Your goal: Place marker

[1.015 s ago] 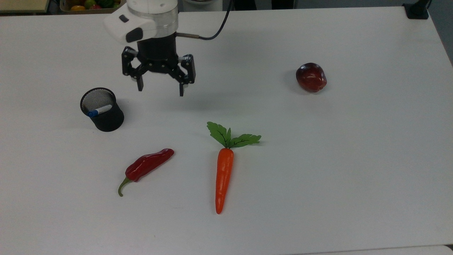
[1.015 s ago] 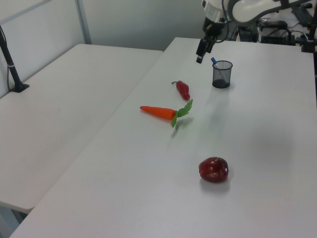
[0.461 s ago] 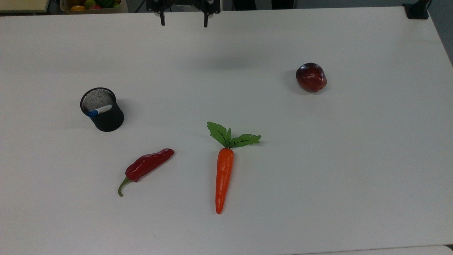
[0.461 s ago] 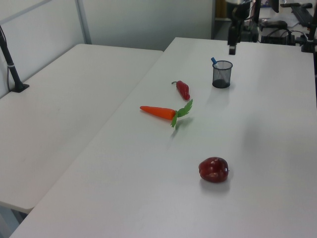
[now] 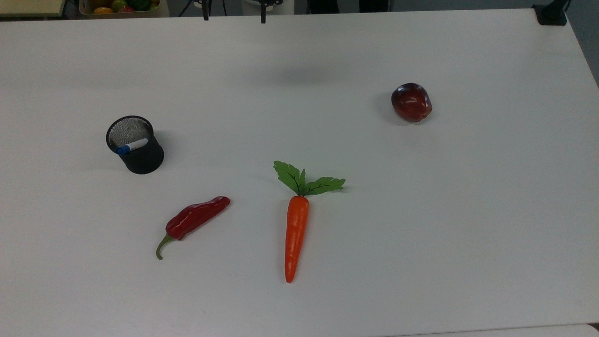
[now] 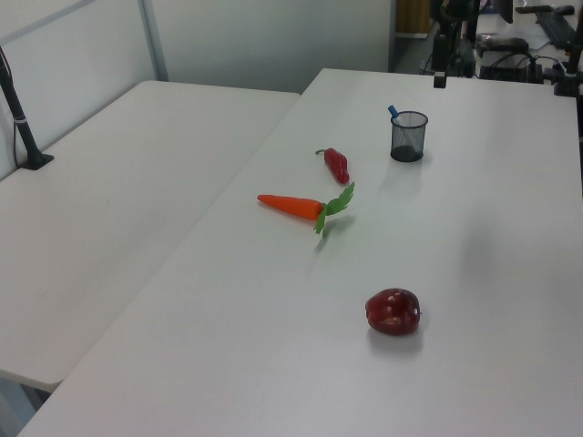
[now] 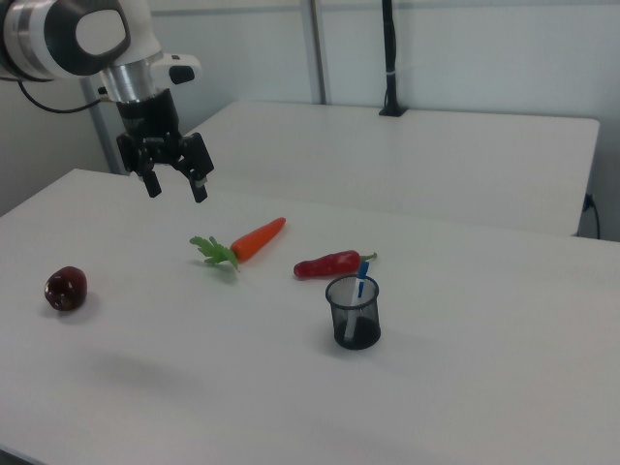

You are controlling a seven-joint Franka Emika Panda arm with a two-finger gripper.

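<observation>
The marker (image 5: 132,145), white with a blue cap, stands tilted inside a black mesh cup (image 5: 142,163) at the top view's left. Its blue tip pokes above the cup rim in the left view (image 6: 393,111) and the right view (image 7: 362,273). My gripper (image 7: 177,190) hangs open and empty high above the table, well away from the cup (image 7: 355,317). In the top view the gripper (image 5: 234,18) shows as two spread fingertips at the upper edge.
A red chili pepper (image 5: 196,217), an orange carrot with green leaves (image 5: 295,234) and a dark red apple (image 5: 412,102) lie on the white table (image 5: 421,234). A crate of fruit (image 5: 119,6) sits beyond the far edge, and a black clamp (image 5: 552,14) is on the far right corner.
My gripper has lifted and pulled back from beside the cup to the top view's upper edge, staying open. The marker has stayed in the cup.
</observation>
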